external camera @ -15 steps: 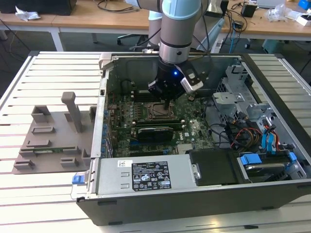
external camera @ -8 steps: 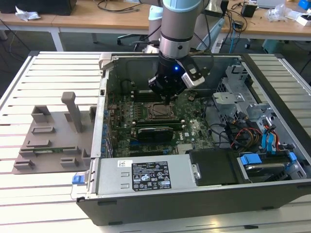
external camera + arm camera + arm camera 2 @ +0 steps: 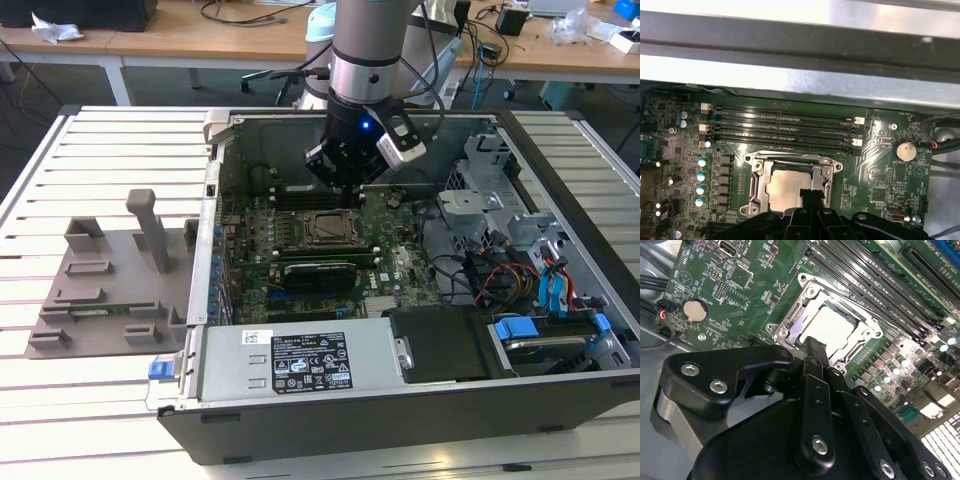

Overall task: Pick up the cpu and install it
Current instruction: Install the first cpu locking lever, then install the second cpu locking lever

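Cpu [image 3: 785,189] single, in socket [image 3: 756,182]

Open computer case [image 3: 420,400] on slatted table [image 3: 100,160] — motherboard [image 3: 400,270] inside, cpu [image 3: 832,326] seated in its socket [image 3: 757,187] on the board. Memory slots [image 3: 785,127] beside socket. Tray with posts [image 3: 110,285] at the exterior view's left of the case — gripper [image 3: 345,185] over the board

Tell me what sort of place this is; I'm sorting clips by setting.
Probably a robotics lab or workshop: an open computer case on a slatted table, cluttered wooden benches behind, the cpu in its motherboard socket.
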